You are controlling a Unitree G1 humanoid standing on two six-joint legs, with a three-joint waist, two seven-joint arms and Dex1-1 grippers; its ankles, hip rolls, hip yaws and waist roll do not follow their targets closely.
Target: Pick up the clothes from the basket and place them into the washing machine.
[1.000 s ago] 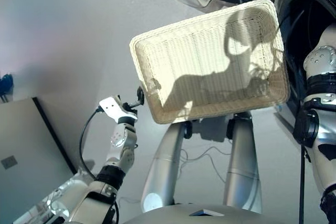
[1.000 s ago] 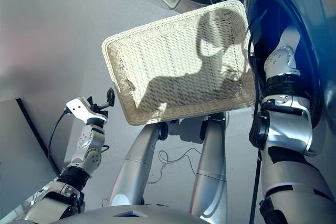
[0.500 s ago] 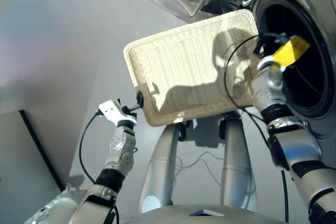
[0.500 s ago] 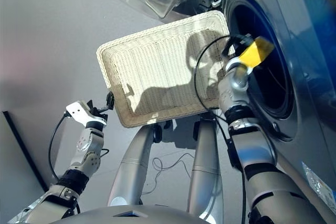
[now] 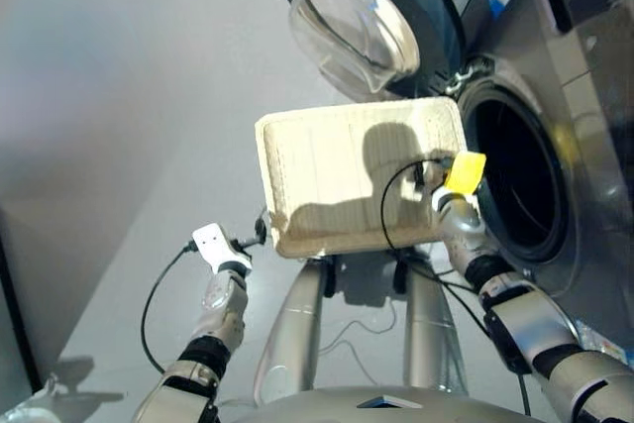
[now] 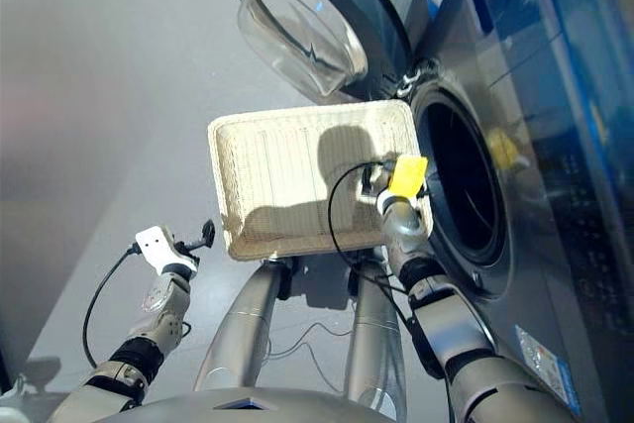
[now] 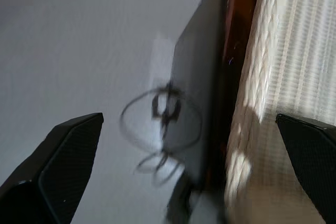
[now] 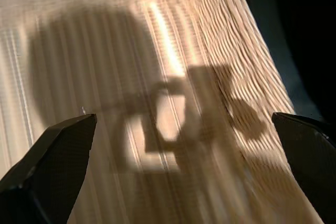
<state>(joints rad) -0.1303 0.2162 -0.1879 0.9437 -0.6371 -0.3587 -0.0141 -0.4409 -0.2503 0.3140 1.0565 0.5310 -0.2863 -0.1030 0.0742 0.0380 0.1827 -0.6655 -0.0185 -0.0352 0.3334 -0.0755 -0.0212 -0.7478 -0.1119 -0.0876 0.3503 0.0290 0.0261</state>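
The cream wicker basket [image 5: 337, 175] holds no garments; only shadows lie on its woven floor [image 8: 157, 77]. No black, orange-red or navy clothes show in any view. To its right stands the dark grey washing machine [image 5: 584, 96], its drum hole [image 5: 515, 185] dark inside and its round glass door [image 5: 362, 22] swung open beyond the basket. My left gripper [image 5: 260, 230] is open beside the basket's left rim [image 7: 257, 103], apart from it. My right gripper [image 5: 426, 173] is open and empty over the basket's right end, close to the drum hole.
A black cable [image 5: 396, 215] loops from my right wrist across the basket's near right corner. Grey floor [image 5: 119, 96] spreads to the left. A dark panel edge [image 5: 5, 324] shows at far left. The open door overhangs the basket's far side.
The camera has tilted, showing more of the machine and door. My right arm has drawn back out of the drum to the basket's right end. The left gripper stays by the left rim.
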